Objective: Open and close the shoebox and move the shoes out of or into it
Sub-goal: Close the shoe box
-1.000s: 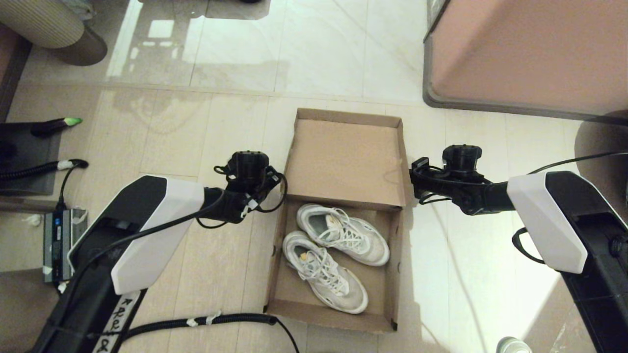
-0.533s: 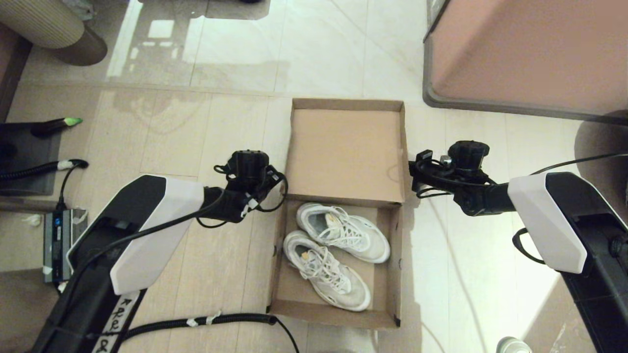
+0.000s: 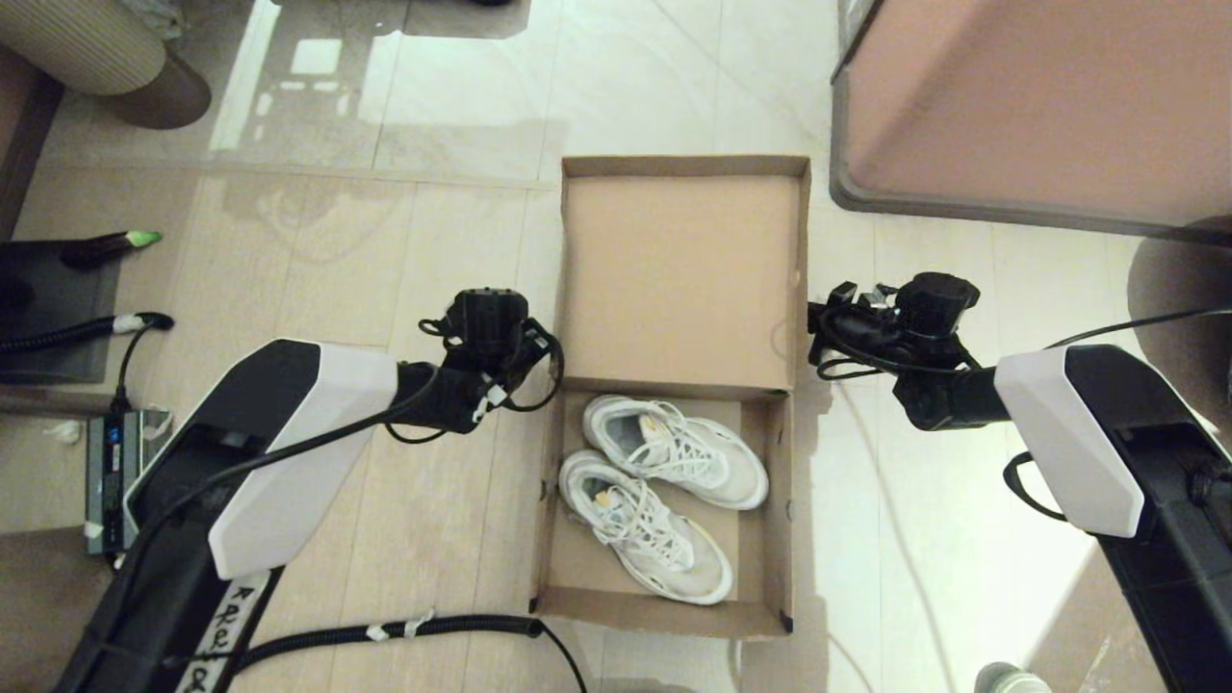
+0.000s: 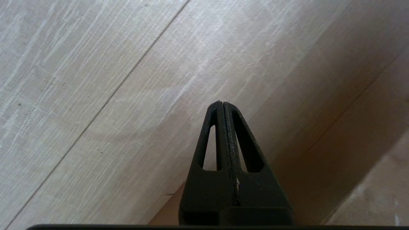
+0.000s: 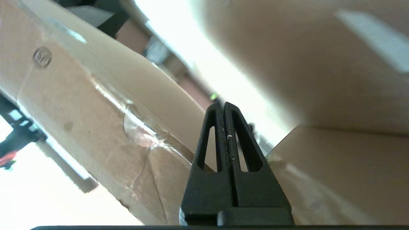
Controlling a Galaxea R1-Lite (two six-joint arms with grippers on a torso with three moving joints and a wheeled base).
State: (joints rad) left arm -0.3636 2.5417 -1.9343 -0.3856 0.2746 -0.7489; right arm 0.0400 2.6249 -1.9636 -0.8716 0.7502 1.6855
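The brown cardboard shoebox [image 3: 576, 568] lies open on the floor. Its hinged lid [image 3: 679, 279] stands raised at the far end, inner side facing me. Two white mesh sneakers [image 3: 674, 452] [image 3: 645, 529] lie side by side inside. My right gripper [image 3: 820, 322] is shut and empty at the lid's right edge. In the right wrist view its tips [image 5: 222, 103] sit between the taped lid [image 5: 96, 105] and the box wall [image 5: 338, 166]. My left gripper [image 4: 222, 103] is shut and empty over bare floor, just left of the box.
A large pinkish-brown block with a dark rim [image 3: 1039, 96] fills the back right. Cables [image 3: 58, 332] and a power unit [image 3: 111, 462] lie at the left. A corrugated hose [image 3: 433, 628] runs along the near floor. A ribbed beige roll [image 3: 87, 48] is at the far left.
The lid has swung further upward, its free edge now higher and closer to me. The right gripper has followed along the lid's right edge. The left arm has barely moved.
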